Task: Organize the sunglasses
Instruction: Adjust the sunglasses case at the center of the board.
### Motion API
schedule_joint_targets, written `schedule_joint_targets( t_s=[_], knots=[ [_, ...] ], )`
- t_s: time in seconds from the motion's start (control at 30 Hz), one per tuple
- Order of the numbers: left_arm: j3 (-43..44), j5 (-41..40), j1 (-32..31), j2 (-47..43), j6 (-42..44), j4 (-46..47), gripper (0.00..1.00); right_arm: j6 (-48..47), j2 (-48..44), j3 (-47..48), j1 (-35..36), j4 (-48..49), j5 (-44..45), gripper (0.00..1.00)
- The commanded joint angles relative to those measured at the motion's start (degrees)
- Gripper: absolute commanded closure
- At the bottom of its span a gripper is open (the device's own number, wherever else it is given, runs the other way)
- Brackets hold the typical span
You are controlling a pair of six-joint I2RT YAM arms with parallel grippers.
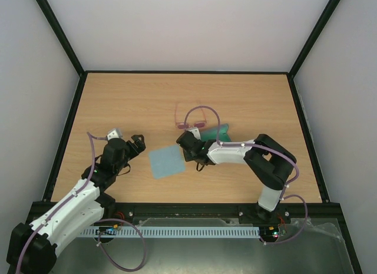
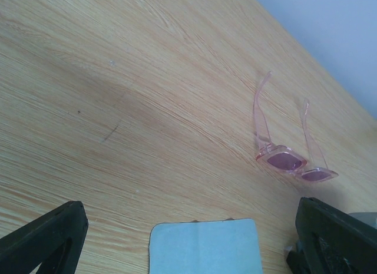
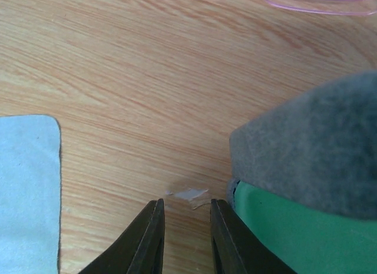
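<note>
Sunglasses (image 1: 191, 116): on tabletop (image 1: 118, 97), beyond cloth (image 1: 166, 161). Case (image 1: 219, 132): right of cloth. Left tool (image 1: 126, 138): wide apart. Right tool (image 3: 187, 221): narrowly apart, empty.

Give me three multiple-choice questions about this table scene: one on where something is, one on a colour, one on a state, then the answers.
1. Where do the sunglasses lie?
A) on the bare table, beyond the cloth from the arm bases
B) on the cloth
C) inside the case

2. What colour is the sunglasses' frame?
A) black
B) pink
C) yellow

3. How is the left end effector?
A) shut on the cloth
B) shut on the sunglasses
C) open, holding nothing

Answers:
1 A: the top view shows them on wood past the cloth.
2 B: the left wrist view shows a translucent pink frame.
3 C: its fingers stand wide apart at the edges of the left wrist view, gripping nothing.
</note>
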Motion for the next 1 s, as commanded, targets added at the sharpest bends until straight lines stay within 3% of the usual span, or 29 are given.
schedule_joint_targets(
  t_s=[0.0, 0.57, 0.97],
  knots=[
    [0.8, 0.31, 0.35, -1.09, 0.42, -0.82, 0.01, -0.22, -0.29, 0.49, -1.08, -0.05, 1.81, 0.77],
    [1.09, 0.9, 0.27, -1.27, 0.89, -1.52, 0.01, -1.8, 1.3, 2.92, -4.39, 0.49, 2.29, 0.74],
    [2.89, 2.94, 0.18, 7.63, 2.96, -1.77, 0.01, -5.71, -4.09, 3.71, -4.38, 2.49, -15.27, 0.55]
  ],
)
